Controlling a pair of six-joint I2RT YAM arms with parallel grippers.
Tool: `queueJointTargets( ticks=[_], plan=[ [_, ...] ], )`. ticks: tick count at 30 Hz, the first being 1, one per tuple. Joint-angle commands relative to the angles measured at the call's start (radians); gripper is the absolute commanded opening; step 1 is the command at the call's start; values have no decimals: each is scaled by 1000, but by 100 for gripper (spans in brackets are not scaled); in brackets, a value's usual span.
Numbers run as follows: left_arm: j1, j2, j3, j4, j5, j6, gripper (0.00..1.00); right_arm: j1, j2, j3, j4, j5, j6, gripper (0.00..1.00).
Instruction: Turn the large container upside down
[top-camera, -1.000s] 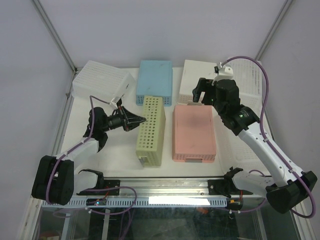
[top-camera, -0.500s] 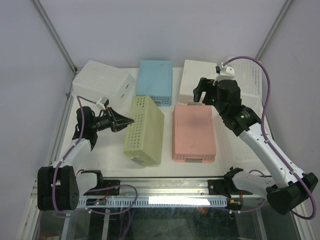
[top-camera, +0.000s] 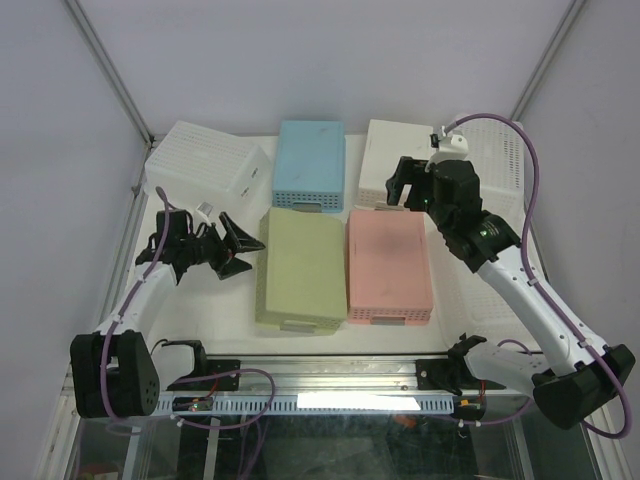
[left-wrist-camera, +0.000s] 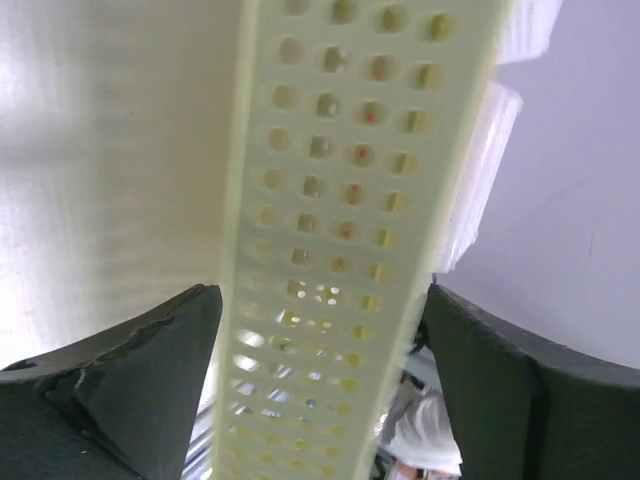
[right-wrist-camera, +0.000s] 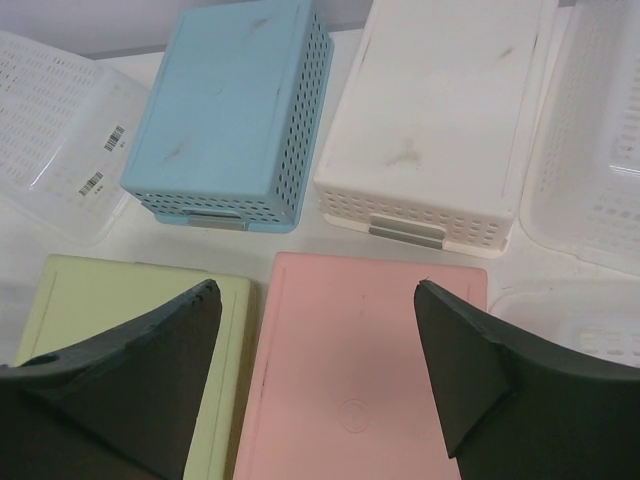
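Note:
The large container (top-camera: 300, 265), yellow-green and perforated, lies bottom up on the table, left of a pink one (top-camera: 390, 265). My left gripper (top-camera: 255, 256) stands open at its left side. In the left wrist view the container's perforated wall (left-wrist-camera: 340, 200) runs between the spread fingers of the left gripper (left-wrist-camera: 322, 290), with a gap on each side. My right gripper (top-camera: 402, 186) hangs open and empty above the pink container's far end. In the right wrist view the right gripper (right-wrist-camera: 317, 285) shows the pink base (right-wrist-camera: 360, 390) between its fingers, with the green container (right-wrist-camera: 120, 330) at the left.
At the back lie a blue container (top-camera: 310, 163) and a white one (top-camera: 395, 160), both bottom up. A clear white basket (top-camera: 200, 160) sits at the back left. Another white basket (top-camera: 500, 160) is at the back right. A metal rail (top-camera: 330, 375) runs along the near edge.
The green container has tipped from standing on its side to lying flat, bottom up. My left gripper opened, let it go and drew back to the left. The right arm stayed still.

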Motion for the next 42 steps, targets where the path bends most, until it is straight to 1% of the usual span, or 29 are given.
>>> queueJointTargets(
  ticks=[1, 2, 3, 6, 7, 10, 14, 17, 20, 21, 23, 26, 29, 32, 37, 39, 42],
  plan=[
    [9, -7, 137, -194, -192, 148, 91, -7, 4, 14, 39, -27, 0, 82],
    [9, -9, 164, -229, -238, 166, 96, -7, 10, 19, 33, -33, -1, 82],
    [8, -14, 190, -258, -282, 182, 99, -5, 17, 24, 25, -38, -1, 82],
    [9, -29, 288, -349, -424, 232, 99, -7, 41, 39, 5, -61, -5, 82],
    [9, -38, 323, -374, -492, 254, 99, -6, 53, 50, -3, -71, -5, 83],
    [10, -52, 424, -433, -620, 302, 99, -7, 93, 73, -30, -95, -1, 86],
    [9, -54, 536, -454, -789, 343, 99, -7, 167, 118, -68, -133, 40, 92],
    [9, -52, 604, -452, -873, 314, 99, -9, 248, 185, -140, -134, 98, 95],
    [9, -57, 640, -441, -912, 261, 99, -10, 338, 279, -236, -72, 177, 96],
    [9, -61, 644, -431, -898, 259, 99, -11, 365, 312, -290, -37, 221, 96],
    [8, -75, 643, -408, -857, 270, 99, -10, 406, 358, -343, 4, 244, 97],
    [10, -104, 626, -378, -834, 276, 99, -12, 418, 372, -347, 39, 249, 97],
    [9, -140, 600, -349, -827, 279, 99, -11, 370, 336, -277, 39, 238, 97],
    [9, -176, 573, -316, -822, 284, 99, -11, 280, 250, -153, 24, 221, 97],
    [9, -240, 541, -264, -829, 284, 99, -11, 95, 3, 160, 55, 175, 99],
    [9, -265, 523, -233, -828, 293, 99, -11, 19, -122, 331, 84, 184, 99],
    [9, -296, 495, -202, -830, 302, 99, -11, -90, -296, 541, 123, 189, 99]
  ],
)
